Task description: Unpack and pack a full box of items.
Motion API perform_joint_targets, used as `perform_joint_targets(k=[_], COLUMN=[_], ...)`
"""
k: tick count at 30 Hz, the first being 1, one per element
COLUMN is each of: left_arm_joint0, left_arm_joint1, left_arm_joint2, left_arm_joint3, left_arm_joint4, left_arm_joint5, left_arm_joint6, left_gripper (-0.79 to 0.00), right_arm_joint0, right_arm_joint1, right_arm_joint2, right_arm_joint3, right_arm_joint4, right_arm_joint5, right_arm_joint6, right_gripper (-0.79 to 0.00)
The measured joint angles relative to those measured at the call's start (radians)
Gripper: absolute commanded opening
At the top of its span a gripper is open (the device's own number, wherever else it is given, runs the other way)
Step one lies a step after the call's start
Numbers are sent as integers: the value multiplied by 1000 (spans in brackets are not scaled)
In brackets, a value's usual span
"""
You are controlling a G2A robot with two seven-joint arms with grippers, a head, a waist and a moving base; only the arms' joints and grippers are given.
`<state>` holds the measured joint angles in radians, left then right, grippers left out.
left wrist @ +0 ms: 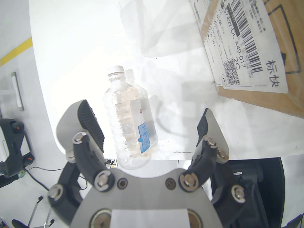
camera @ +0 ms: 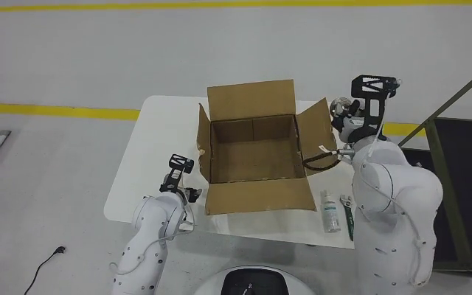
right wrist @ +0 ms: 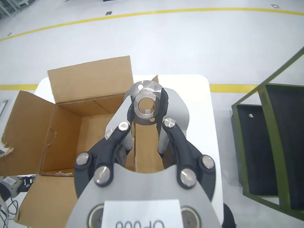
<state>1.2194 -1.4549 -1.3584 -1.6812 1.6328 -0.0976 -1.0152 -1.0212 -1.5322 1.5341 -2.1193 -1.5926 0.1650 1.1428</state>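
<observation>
One bottle: released left jaws are straddling it, likely for pickup.
Metal flange: right jaws are clenching it by box.

Left tool is spread wide open over the white table, clear plastic bottle sitting between its fingers. Cardboard box with a shipping label nearby.

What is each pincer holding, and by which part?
Right pincer grips a metal flanged hub by its cylindrical neck. Left pincer is open and holds nothing; the clear plastic bottle near it is ungripped.
</observation>
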Motion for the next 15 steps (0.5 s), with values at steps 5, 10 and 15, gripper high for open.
perform_joint_targets(k=[5, 10, 15], left_arm_joint0=[0, 0, 0], left_arm_joint1=[0, 0, 0], left_arm_joint2=[0, 0, 0], left_arm_joint3=[0, 0, 0], left_arm_joint4=[0, 0, 0], left_arm_joint5=[0, 0, 0], left_arm_joint6=[0, 0, 0], left_gripper=[0, 0, 0], right_arm_joint0=[-55, -125, -215], right_arm_joint1=[9, 17, 23], right_arm_joint2=[93, 170, 232], right_arm_joint3=[-8, 2, 54], right_arm_joint4=[-41, -91, -101], right_arm_joint5=[7, 2, -6], right_arm_joint6=[38, 68, 70], right_gripper=[-785, -785, -785])
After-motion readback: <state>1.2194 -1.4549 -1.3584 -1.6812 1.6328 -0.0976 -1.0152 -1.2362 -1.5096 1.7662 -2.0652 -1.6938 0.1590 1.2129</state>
